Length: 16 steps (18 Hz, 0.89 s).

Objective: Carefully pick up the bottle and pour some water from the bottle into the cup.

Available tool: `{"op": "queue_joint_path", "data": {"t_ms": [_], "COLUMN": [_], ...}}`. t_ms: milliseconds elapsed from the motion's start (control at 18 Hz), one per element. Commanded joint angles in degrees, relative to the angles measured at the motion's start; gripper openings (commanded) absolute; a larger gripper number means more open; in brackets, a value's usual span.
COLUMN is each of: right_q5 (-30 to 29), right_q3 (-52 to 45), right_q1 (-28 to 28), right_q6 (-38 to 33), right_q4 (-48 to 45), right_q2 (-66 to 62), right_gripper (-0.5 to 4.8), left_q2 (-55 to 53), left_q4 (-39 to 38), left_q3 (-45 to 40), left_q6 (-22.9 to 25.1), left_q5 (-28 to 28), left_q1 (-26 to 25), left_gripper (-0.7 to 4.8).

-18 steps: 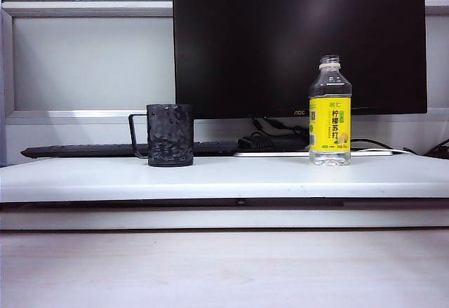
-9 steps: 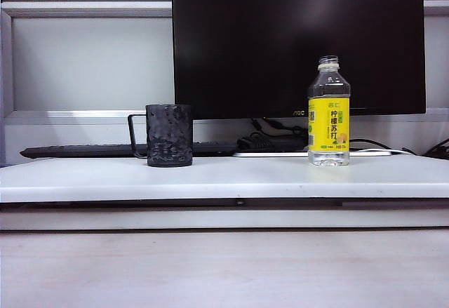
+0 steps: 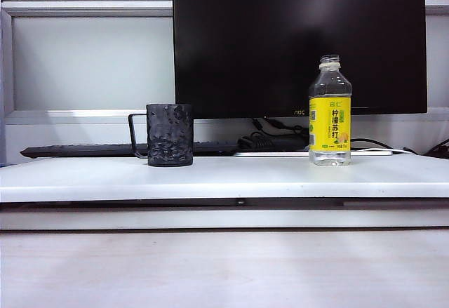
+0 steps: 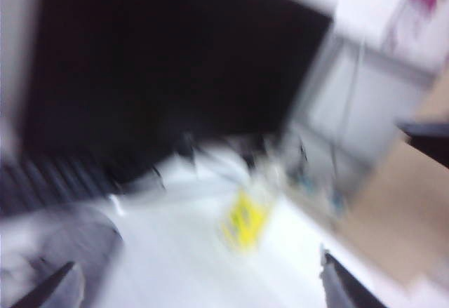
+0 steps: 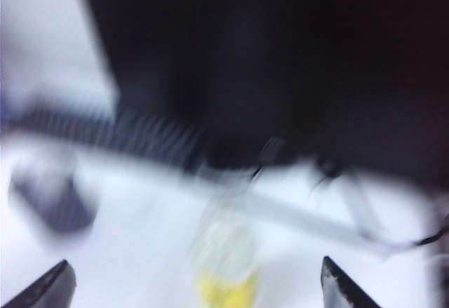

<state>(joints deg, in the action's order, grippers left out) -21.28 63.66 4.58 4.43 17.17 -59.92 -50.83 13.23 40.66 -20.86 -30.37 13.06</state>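
The clear bottle (image 3: 330,111) with its yellow label stands upright and capless on the white shelf (image 3: 238,178), right of centre; water shows through its clear base. The black dimpled cup (image 3: 169,135) stands to its left, its wire handle pointing left. Neither arm appears in the exterior view. Both wrist views are smeared by motion. My left gripper (image 4: 200,287) is open, fingertips wide apart, with the yellow-labelled bottle (image 4: 244,217) ahead of it and a dark blur, probably the cup (image 4: 84,245), beside one finger. My right gripper (image 5: 203,290) is open too, the bottle (image 5: 228,266) between and beyond its fingertips, untouched.
A large black monitor (image 3: 298,41) stands right behind the bottle and cup. A dark keyboard (image 3: 84,151) and tangled cables (image 3: 270,139) lie at its foot. The shelf's front edge (image 3: 224,199) drops to a pale wooden surface (image 3: 224,269) below.
In the exterior view the bottle and cup stand where they stood; only a slight jitter of the picture shows. No arm enters that view.
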Motion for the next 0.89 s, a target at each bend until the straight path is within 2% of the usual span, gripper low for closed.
{"op": "queue_joint_path", "data": {"t_ms": [56, 167, 278, 500, 889], "right_q5": [-0.39, 5.42, 4.94, 8.02, 9.86], "right_q3": [0.2, 0.15, 0.15, 0.13, 0.13], "right_q1": [3.56, 7.32, 7.56, 8.07, 8.13], "right_q6": [2.25, 5.49, 6.69, 6.58, 5.81], "right_q4": [0.02, -0.11, -0.94, -0.72, -10.95], "right_q2": [-7.65, -14.12, -18.86, -24.17, -30.64], "right_gripper": [4.79, 4.79, 4.79, 4.79, 4.79], "left_q2": [-8.24, -12.11, -12.48, -12.46, -12.46], "left_q4": [5.55, 6.82, 7.1, 7.04, 6.95], "left_q3": [0.22, 0.22, 0.22, 0.22, 0.2], "left_q6": [4.31, 4.37, 4.63, 5.86, 5.88], "left_q5": [2.64, 3.39, 3.76, 3.17, 3.28], "left_q1": [6.16, 7.72, 8.72, 8.66, 8.66], "left_gripper": [4.79, 4.79, 4.79, 4.79, 4.79]}}
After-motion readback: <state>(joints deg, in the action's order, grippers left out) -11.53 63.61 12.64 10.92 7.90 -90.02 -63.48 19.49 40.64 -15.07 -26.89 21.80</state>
